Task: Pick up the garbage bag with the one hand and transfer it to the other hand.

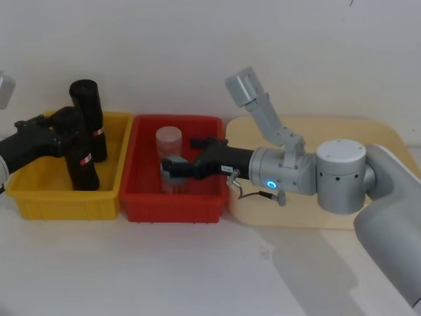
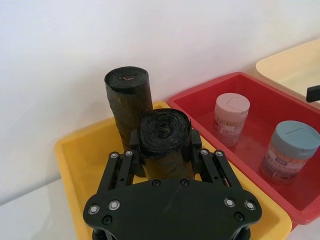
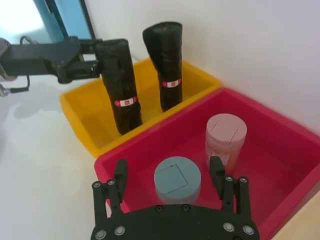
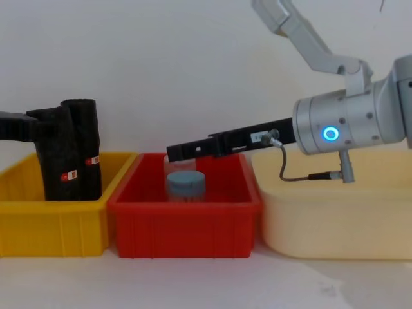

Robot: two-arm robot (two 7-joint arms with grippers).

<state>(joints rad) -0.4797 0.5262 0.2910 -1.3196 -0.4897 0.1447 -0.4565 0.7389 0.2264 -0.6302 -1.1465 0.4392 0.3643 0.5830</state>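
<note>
The garbage bag stands in the yellow bin, beside a second black roll. Its red-and-white label is too small to read. The left wrist view shows its rolled top, and the right wrist view shows the label. The left pincer squeezes its top. The right pincer hangs wide open above the blue-lidded jar in the red bin.
</note>
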